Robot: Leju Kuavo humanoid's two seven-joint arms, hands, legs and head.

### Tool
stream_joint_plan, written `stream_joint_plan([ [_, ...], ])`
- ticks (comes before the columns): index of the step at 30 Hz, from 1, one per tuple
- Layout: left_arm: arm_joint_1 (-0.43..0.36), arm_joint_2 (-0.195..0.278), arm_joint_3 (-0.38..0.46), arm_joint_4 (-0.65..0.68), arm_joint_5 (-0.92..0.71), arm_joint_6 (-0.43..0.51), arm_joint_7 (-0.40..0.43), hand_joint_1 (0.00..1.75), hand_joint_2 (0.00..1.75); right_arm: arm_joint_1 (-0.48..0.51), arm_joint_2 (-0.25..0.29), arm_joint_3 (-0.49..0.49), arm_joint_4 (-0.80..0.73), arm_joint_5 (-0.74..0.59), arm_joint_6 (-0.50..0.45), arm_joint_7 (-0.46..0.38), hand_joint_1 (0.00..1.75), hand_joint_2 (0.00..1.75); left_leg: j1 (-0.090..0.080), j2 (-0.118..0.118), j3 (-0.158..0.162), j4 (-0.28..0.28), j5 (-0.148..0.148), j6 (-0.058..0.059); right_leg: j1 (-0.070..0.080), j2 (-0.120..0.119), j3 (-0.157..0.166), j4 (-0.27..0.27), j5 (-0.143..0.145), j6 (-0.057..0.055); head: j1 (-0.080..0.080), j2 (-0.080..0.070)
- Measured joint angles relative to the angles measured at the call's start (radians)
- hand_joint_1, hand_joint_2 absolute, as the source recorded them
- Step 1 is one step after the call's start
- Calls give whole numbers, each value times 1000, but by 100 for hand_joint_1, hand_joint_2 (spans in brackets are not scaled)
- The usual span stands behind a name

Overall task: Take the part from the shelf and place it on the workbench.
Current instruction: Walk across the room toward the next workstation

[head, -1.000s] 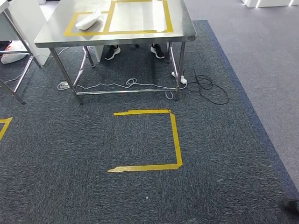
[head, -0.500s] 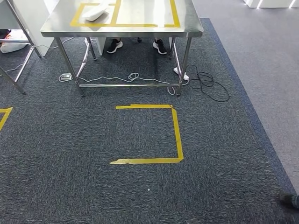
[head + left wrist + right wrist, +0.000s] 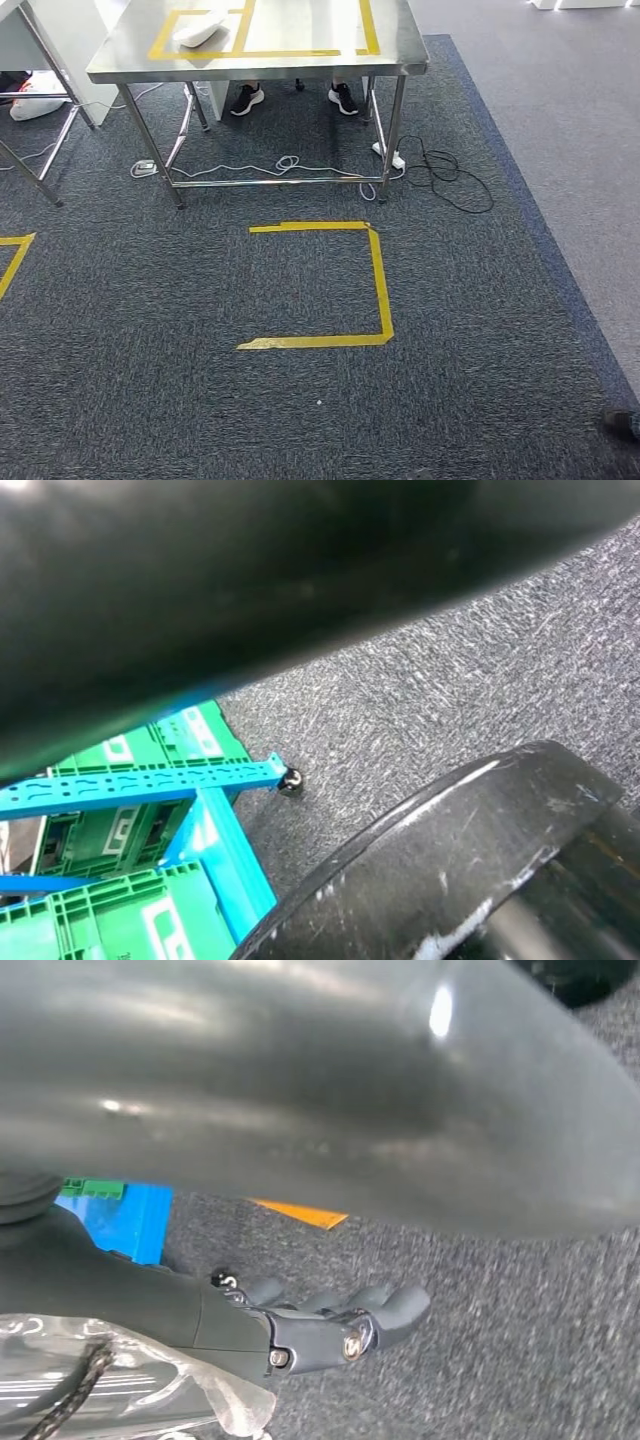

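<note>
A white curved part [image 3: 198, 30] lies on the steel workbench [image 3: 302, 62], inside a yellow taped frame at its left end, far ahead in the head view. In the right wrist view my right hand [image 3: 332, 1325] hangs above the grey carpet with its fingers [image 3: 392, 1305] loosely curled and nothing between them. Clear plastic wrap with a black cord [image 3: 113, 1390] sits back by the wrist. The left wrist view looks at the blue shelf frame [image 3: 151, 780] with green crates [image 3: 121, 830] in it.
A yellow taped square [image 3: 381, 290] marks the carpet before the workbench. Cables [image 3: 445, 185] trail around its right legs. A person's shoes [image 3: 245, 98] show under it. Another table's legs [image 3: 38, 170] stand at the left, and a dark shoe [image 3: 623, 422] at the lower right.
The whole head picture has shifted: the workbench and the taped square sit a little higher and further right, so the camera has moved. The white part stays put on the bench.
</note>
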Motion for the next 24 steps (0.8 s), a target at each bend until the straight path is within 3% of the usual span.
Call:
stream_joint_plan([
  [16,-4,1,0,0,-9,-6,16,0,0,-4,0,0,0,14,-23,7,0,0,-3,0,-5,4,-2,-3,-4,0,-2,0,1,2,0,0],
  [21,-4,2,0,0,-15,-6,18,0,0,-5,0,1,0,17,-31,10,0,0,-9,0,-8,9,-6,4,-9,-1,-1,0,2,9,0,0],
  [24,-4,2,0,0,-15,-6,18,0,0,-6,0,1,0,17,-39,11,0,0,-7,-4,-9,1,1,15,-10,-4,5,0,0,18,0,0],
])
